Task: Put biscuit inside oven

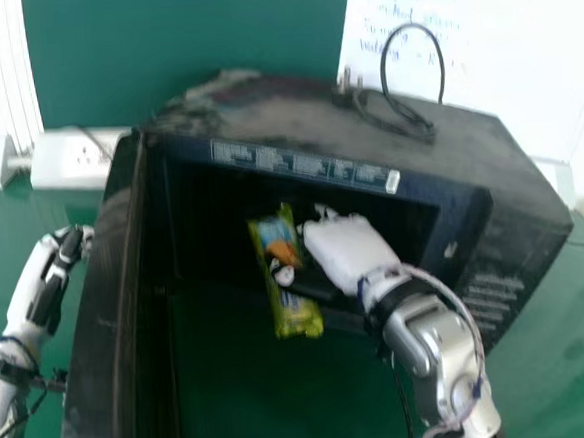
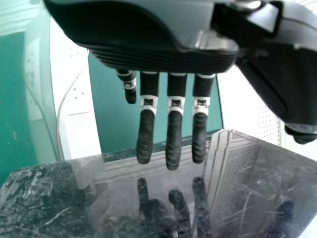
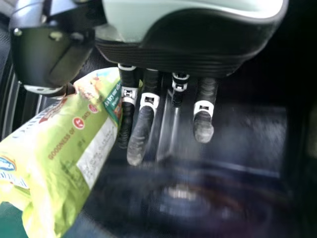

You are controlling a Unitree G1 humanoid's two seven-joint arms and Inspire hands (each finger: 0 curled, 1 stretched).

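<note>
Biscuit packet point(image 1: 297, 314), green and yellow, is sitting at the mouth of the oven point(image 1: 316, 127), one end inside the cavity, the other jutting out at the front over the green table point(image 1: 244, 393). Packet is slanting, being held around its middle. Right hand point(image 1: 346, 250) is gripping it: thumb is pressing on one face, fingers are lying nearly straight along the other. In the right wrist view, fingertips point(image 3: 136, 144) are pointing into the dark cavity, and a round shape is showing faintly on its floor. Right arm is coming in across the oven's front. Oven door point(image 1: 99, 323) is standing wide open on the robot's left. Left hand point(image 1: 48, 286) is hanging outside, by the door's outer face, holding nothing, fingers extended; their reflection is showing in the glossy panel. Black cord point(image 1: 441, 63) is looping up from the oven top. Behind, white socket box point(image 1: 68, 164) is sitting on the left, white board with handwriting point(image 1: 522, 73) on the right.
</note>
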